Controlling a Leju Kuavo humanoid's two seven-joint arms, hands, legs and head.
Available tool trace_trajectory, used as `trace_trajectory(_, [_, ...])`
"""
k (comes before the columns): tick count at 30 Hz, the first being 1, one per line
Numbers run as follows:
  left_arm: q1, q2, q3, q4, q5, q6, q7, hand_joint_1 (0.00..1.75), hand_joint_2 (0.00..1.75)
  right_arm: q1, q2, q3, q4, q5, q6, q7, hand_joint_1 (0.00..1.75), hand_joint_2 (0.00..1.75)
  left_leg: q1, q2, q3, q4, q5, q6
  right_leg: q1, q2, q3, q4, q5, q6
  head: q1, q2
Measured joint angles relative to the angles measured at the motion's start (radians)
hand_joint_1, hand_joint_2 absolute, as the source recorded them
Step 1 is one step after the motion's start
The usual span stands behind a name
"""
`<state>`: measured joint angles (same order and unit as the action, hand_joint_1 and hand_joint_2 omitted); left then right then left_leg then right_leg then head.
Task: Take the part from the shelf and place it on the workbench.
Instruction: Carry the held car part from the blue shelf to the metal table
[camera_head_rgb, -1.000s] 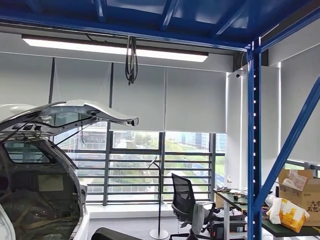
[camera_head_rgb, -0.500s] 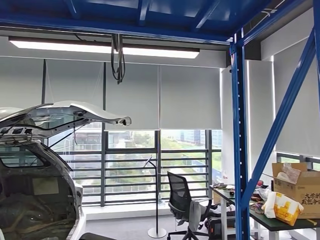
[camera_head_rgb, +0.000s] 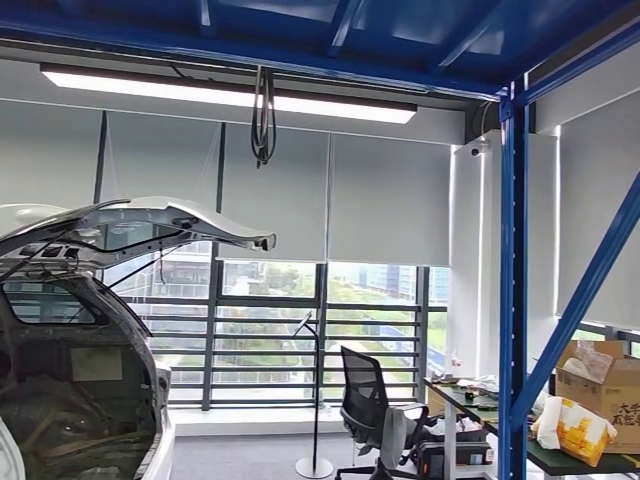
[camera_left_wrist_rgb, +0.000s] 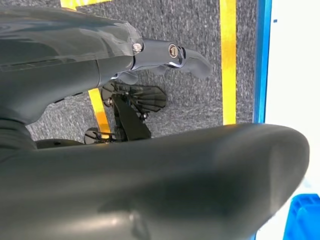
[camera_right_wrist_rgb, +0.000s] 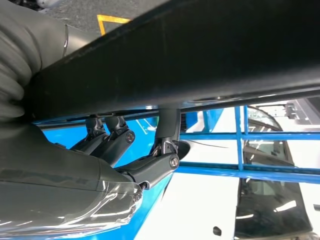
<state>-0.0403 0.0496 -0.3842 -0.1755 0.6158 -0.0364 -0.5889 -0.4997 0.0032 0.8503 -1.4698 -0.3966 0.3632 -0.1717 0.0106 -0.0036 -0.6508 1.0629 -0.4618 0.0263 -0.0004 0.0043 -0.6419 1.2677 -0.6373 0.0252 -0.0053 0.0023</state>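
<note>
- Head view looks high across the room: a car (camera_head_rgb: 83, 340) with its back lid up stands on the left, a blue post (camera_head_rgb: 512, 300) on the right, and a table (camera_head_rgb: 455, 393) with a box (camera_head_rgb: 604, 385) behind the post.
- The part (camera_right_wrist_rgb: 226, 45) is a long dark piece. It is off the shelf and up in the robot's hands, not on any bench yet.
- The part could slip and drop to the floor (camera_left_wrist_rgb: 181, 100). It is long and smooth, and the hold looks thin.
- One end could bump the post or the car if the robot turns, because the part sticks out far to the sides.
- The robot's eyes point up and away from the part, so it may not see a slip in time.
- The right hand (camera_right_wrist_rgb: 113, 150) holds the part from below. Its fingers (camera_right_wrist_rgb: 168, 122) reach up and press on the part's edge.
- The left hand (camera_left_wrist_rgb: 113, 55) lies right beside the part, with one finger (camera_left_wrist_rgb: 190, 57) stretched out straight over the floor. Whether this hand grips the part or just rests by it cannot be told.
</note>
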Motion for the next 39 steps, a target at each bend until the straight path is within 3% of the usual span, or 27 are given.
trace_trajectory(3, [0.0, 0.0, -0.001, 0.0, -0.001, 0.003, 0.0, 0.0, 1.75, -0.005, 0.0, 0.002, 0.001, 0.004, -0.001, -0.004, 1.75, 1.75, -0.003, -0.001, -0.004, -0.001, 0.011, -0.003, 0.014, 0.0, 0.117, -0.205, 0.074, -0.024, 0.0, 0.0])
trace_trajectory(4, [0.0, -0.001, -0.001, 0.0, -0.003, 0.003, 0.0, 0.0, 1.75, -0.006, 0.0, 0.002, 0.001, 0.004, -0.001, -0.005, 1.75, 1.75, -0.001, -0.001, -0.005, -0.003, 0.016, -0.008, 0.019, 0.0, 0.135, -0.242, 0.082, -0.029, 0.0, 0.0])
trace_trajectory(7, [0.0, 0.0, -0.003, 0.0, -0.007, 0.004, 0.0, 0.0, 1.75, -0.009, 0.001, 0.003, 0.001, 0.006, -0.002, -0.007, 1.75, 1.75, 0.006, -0.001, -0.007, -0.011, 0.03, -0.025, 0.024, -0.002, 0.135, -0.269, 0.103, -0.038, 0.0, 0.0])
trace_trajectory(9, [0.0, 0.0, -0.004, 0.0, -0.009, 0.004, 0.0, 0.0, 1.75, -0.011, 0.003, 0.005, 0.002, 0.007, -0.002, -0.008, 1.75, 1.75, 0.004, -0.002, -0.022, 0.018, -0.012, -0.032, 0.019, -0.007, 0.128, -0.29, 0.129, -0.048, 0.0, 0.0])
trace_trajectory(11, [0.0, 0.0, -0.005, 0.0, -0.009, 0.005, 0.0, 0.0, 1.75, -0.013, 0.004, 0.007, 0.003, 0.007, -0.003, -0.008, 1.75, 1.75, 0.004, -0.002, -0.05, 0.113, -0.099, -0.039, 0.016, -0.01, 0.11, -0.299, 0.151, -0.053, 0.0, 0.0])
trace_trajectory(13, [0.0, 0.001, -0.005, 0.0, -0.01, 0.007, 0.0, 0.0, 1.75, -0.011, 0.004, 0.01, 0.006, 0.009, -0.003, -0.009, 1.75, 1.75, 0.009, -0.002, -0.063, 0.209, -0.149, -0.048, 0.013, -0.013, 0.086, -0.293, 0.165, -0.051, 0.0, 0.0])
trace_trajectory(14, [0.0, 0.001, -0.006, 0.0, -0.01, 0.008, 0.0, 0.0, 1.75, -0.011, 0.004, 0.012, 0.008, 0.009, -0.003, -0.009, 1.75, 1.75, 0.012, -0.001, -0.053, 0.221, -0.146, -0.053, 0.011, -0.014, 0.072, -0.288, 0.171, -0.048, 0.0, 0.0])
trace_trajectory(15, [0.0, 0.001, -0.007, 0.0, -0.011, 0.008, 0.0, 0.0, 1.75, -0.01, 0.004, 0.013, 0.009, 0.01, -0.004, -0.009, 1.75, 1.75, 0.015, -0.001, -0.025, 0.197, -0.127, -0.059, 0.008, -0.014, 0.058, -0.28, 0.176, -0.043, 0.0, 0.0])
trace_trajectory(17, [-0.001, 0.001, -0.008, 0.0, -0.011, 0.009, 0.0, 0.0, 1.75, -0.01, 0.004, 0.013, 0.009, 0.011, -0.004, -0.009, 1.75, 1.75, 0.024, -0.001, 0.06, 0.081, -0.09, -0.073, 0.002, -0.014, 0.029, -0.257, 0.181, -0.034, 0.0, 0.0])
trace_trajectory(18, [-0.003, 0.0, -0.009, 0.0, -0.011, 0.009, -0.001, 0.0, 1.75, -0.01, 0.004, 0.013, 0.009, 0.011, -0.004, -0.01, 1.75, 1.75, 0.025, -0.002, 0.093, 0.029, -0.082, -0.074, 0.002, -0.014, 0.015, -0.244, 0.183, -0.028, 0.0, 0.0])
trace_trajectory(20, [-0.004, 0.0, -0.011, 0.0, -0.012, 0.01, -0.001, 0.0, 1.75, -0.009, 0.004, 0.013, 0.008, 0.012, -0.004, -0.01, 1.75, 1.75, 0.023, -0.005, 0.112, -0.012, -0.089, -0.065, 0.004, -0.012, -0.002, -0.228, 0.19, -0.015, -0.001, 0.0])
trace_trajectory(22, [-0.003, 0.0, -0.013, 0.0, -0.012, 0.012, -0.001, 0.0, 1.75, -0.008, 0.003, 0.013, 0.008, 0.013, -0.004, -0.01, 1.75, 1.75, 0.02, -0.003, 0.102, -0.011, -0.08, -0.044, 0.002, -0.011, -0.008, -0.224, 0.199, -0.004, -0.001, 0.0])
trace_trajectory(23, [-0.003, 0.0, -0.014, 0.0, -0.012, 0.012, -0.001, 0.0, 1.75, -0.008, 0.003, 0.013, 0.008, 0.013, -0.004, -0.011, 1.75, 1.75, 0.019, -0.001, 0.096, -0.012, -0.073, -0.032, 0.0, -0.01, -0.012, -0.218, 0.19, 0.001, -0.001, 0.0])
trace_trajectory(25, [-0.006, 0.001, -0.015, 0.0, -0.013, 0.013, -0.001, 0.0, 1.75, -0.008, 0.002, 0.013, 0.008, 0.014, -0.004, -0.011, 1.75, 1.75, 0.018, 0.002, 0.077, -0.013, -0.055, -0.012, -0.003, -0.01, -0.032, -0.157, 0.121, 0.008, -0.001, 0.0])
trace_trajectory(27, [-0.006, 0.001, -0.015, 0.0, -0.013, 0.013, -0.001, 0.0, 1.75, -0.007, 0.002, 0.013, 0.008, 0.014, -0.005, -0.011, 1.75, 1.75, 0.011, 0.004, 0.054, -0.013, -0.036, -0.002, -0.003, -0.009, -0.061, -0.031, 0.029, 0.011, -0.001, 0.0])
trace_trajectory(28, [-0.006, 0.001, -0.015, 0.0, -0.014, 0.013, -0.001, 0.0, 1.75, -0.006, 0.002, 0.013, 0.009, 0.014, -0.005, -0.011, 1.75, 1.75, 0.007, 0.005, 0.043, -0.013, -0.027, 0.0, -0.003, -0.009, -0.069, 0.024, 0.004, 0.01, -0.001, 0.0])
trace_trajectory(29, [-0.006, 0.001, -0.015, 0.0, -0.015, 0.013, -0.001, 0.0, 1.75, -0.005, 0.002, 0.013, 0.009, 0.014, -0.005, -0.011, 1.75, 1.75, 0.003, 0.005, 0.031, -0.012, -0.018, 0.002, -0.002, -0.009, -0.063, 0.052, 0.0, 0.007, -0.001, 0.0])
trace_trajectory(30, [-0.006, 0.001, -0.016, 0.0, -0.016, 0.013, -0.001, 0.0, 1.75, -0.005, 0.002, 0.013, 0.009, 0.014, -0.005, -0.011, 1.75, 1.75, -0.001, 0.005, 0.019, -0.012, -0.008, 0.004, 0.001, -0.008, -0.04, 0.042, 0.014, 0.0, -0.001, 0.0])
trace_trajectory(32, [-0.007, 0.001, -0.017, 0.0, -0.019, 0.013, -0.001, 0.0, 1.75, -0.007, 0.002, 0.013, 0.007, 0.014, -0.005, -0.011, 1.75, 1.75, -0.007, 0.005, -0.001, -0.012, 0.01, 0.005, 0.013, -0.007, 0.055, -0.08, 0.058, -0.022, -0.001, 0.0])
trace_trajectory(34, [-0.007, 0.0, -0.02, 0.0, -0.02, 0.013, -0.002, 0.0, 1.75, -0.012, 0.003, 0.013, 0.003, 0.014, -0.004, -0.011, 1.75, 1.75, -0.008, 0.005, -0.013, -0.014, 0.028, 0.0, 0.028, -0.006, 0.153, -0.228, 0.068, -0.043, -0.001, 0.0])
trace_trajectory(35, [-0.006, 0.0, -0.022, 0.0, -0.021, 0.013, -0.002, 0.0, 1.75, -0.015, 0.004, 0.013, 0.001, 0.014, -0.004, -0.011, 1.75, 1.75, -0.004, 0.005, -0.015, -0.017, 0.036, -0.006, 0.035, -0.006, 0.178, -0.27, 0.065, -0.048, -0.001, 0.0])
trace_trajectory(37, [-0.006, 0.0, -0.025, 0.001, -0.021, 0.014, -0.002, 0.0, 1.75, -0.017, 0.004, 0.013, 0.0, 0.014, -0.004, -0.012, 1.75, 1.75, 0.002, 0.005, -0.017, -0.026, 0.054, -0.018, 0.04, -0.005, 0.183, -0.299, 0.079, -0.051, -0.001, 0.0])
trace_trajectory(38, [-0.005, 0.001, -0.025, 0.001, -0.021, 0.014, -0.002, 0.0, 1.75, -0.018, 0.004, 0.013, 0.0, 0.014, -0.005, -0.012, 1.75, 1.75, 0.002, 0.003, -0.02, -0.027, 0.052, -0.022, 0.04, -0.008, 0.18, -0.309, 0.095, -0.053, -0.001, 0.0])
trace_trajectory(39, [-0.005, 0.002, -0.026, 0.001, -0.021, 0.014, -0.002, 0.0, 1.75, -0.019, 0.005, 0.013, 0.0, 0.014, -0.005, -0.012, 1.75, 1.75, 0.001, 0.002, -0.027, -0.017, 0.032, -0.025, 0.037, -0.01, 0.174, -0.32, 0.112, -0.057, -0.001, 0.0])
